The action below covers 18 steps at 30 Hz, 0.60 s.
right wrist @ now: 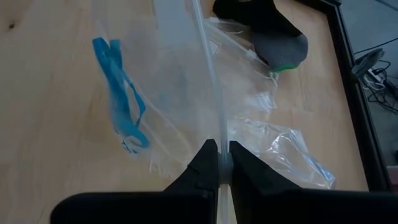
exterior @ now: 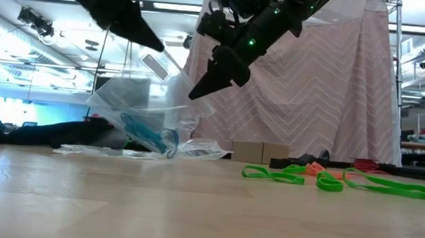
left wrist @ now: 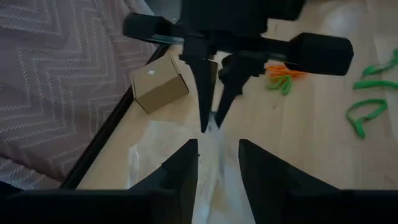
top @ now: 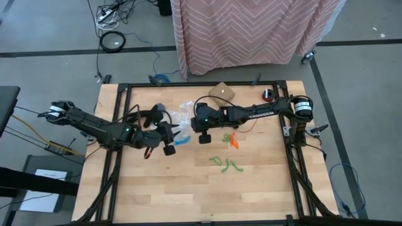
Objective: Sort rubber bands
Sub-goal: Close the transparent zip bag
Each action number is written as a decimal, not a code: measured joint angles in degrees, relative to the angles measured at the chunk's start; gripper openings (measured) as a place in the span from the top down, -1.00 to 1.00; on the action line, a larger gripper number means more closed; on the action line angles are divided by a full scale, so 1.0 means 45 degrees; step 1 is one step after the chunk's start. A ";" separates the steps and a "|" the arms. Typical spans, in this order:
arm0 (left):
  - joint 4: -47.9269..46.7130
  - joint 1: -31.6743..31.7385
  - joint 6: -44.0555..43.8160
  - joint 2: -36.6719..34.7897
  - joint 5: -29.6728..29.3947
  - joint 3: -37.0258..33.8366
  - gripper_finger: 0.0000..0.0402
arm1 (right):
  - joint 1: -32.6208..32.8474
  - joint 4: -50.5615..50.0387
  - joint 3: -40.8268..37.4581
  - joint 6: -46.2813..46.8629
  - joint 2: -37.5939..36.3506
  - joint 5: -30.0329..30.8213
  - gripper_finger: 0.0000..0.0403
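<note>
A clear plastic bag (exterior: 141, 113) is held up at mid-table, its lower part on the wood, with blue rubber bands (right wrist: 121, 112) inside it. My right gripper (right wrist: 219, 163) is shut on the bag's upper edge. My left gripper (left wrist: 217, 171) faces it from the table's left, open, a finger on either side of the raised plastic. Orange bands (top: 232, 140) and green bands (top: 225, 163) lie loose on the table, right of the bag. My right gripper pinches the bag's upper edge strip (right wrist: 217, 140) between its two fingers, slanting down from the table's right. The edge runs straight away from the fingers, drawn taut. The bag hangs below them with its bottom (exterior: 119, 151) on the table. My left gripper: whether its fingers (left wrist: 183, 168) touch the plastic, I cannot tell.
A second crumpled clear bag (right wrist: 283, 152) lies flat beside the held one. A small cardboard box (top: 221, 92) sits near the far edge. Bare wood stretches along the table's near side. A pink chevron cloth (top: 251, 28) hangs beyond the far edge.
</note>
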 joint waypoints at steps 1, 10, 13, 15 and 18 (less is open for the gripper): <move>0.0096 0.0033 0.0013 -0.0008 0.0005 0.0000 0.40 | 0.0000 0.0003 0.0000 0.0001 0.0000 0.0000 0.92; 0.0049 0.0111 0.0119 -0.0003 0.0578 0.0000 0.85 | 0.0001 0.0007 0.0000 0.0010 0.0000 0.0000 0.92; 0.0043 0.0111 0.0264 -0.0003 0.0749 0.0000 0.96 | 0.0005 0.0001 0.0000 0.0005 -0.0001 0.0000 0.92; 0.0048 0.0111 0.0264 -0.0003 0.0737 0.0000 0.96 | 0.0005 -0.0003 0.0000 0.0005 -0.0005 0.0000 0.92; -0.0144 0.0111 0.0306 -0.0003 0.0429 0.0000 0.97 | 0.0005 -0.0008 0.0000 0.0005 -0.0005 0.0005 0.91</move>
